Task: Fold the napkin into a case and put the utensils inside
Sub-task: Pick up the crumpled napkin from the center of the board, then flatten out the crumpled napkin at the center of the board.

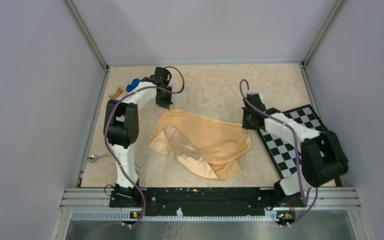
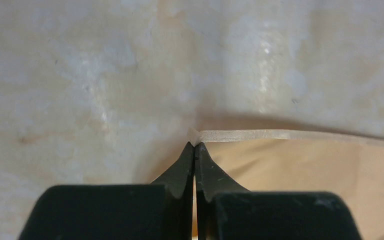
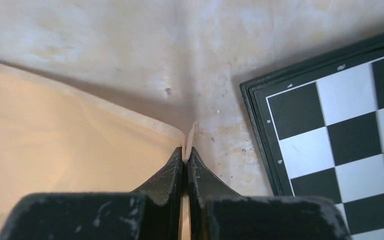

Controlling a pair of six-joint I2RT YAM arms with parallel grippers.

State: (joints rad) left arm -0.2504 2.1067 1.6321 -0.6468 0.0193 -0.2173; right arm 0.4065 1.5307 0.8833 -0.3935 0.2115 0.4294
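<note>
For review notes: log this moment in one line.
left gripper: shut on napkin corner | right gripper: shut on napkin corner | napkin: rumpled

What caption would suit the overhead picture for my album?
The left tool and right tool each pinch a far corner of the rumpled tan-orange napkin, beside a checkerboard.

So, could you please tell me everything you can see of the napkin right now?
The napkin is a soft, plain tan-orange cloth with a hemmed edge, lying rumpled on the marbled table, its near part folded over. The left fingers pinch its far-left corner and the right fingers its far-right corner, just beside the checkerboard.
</note>
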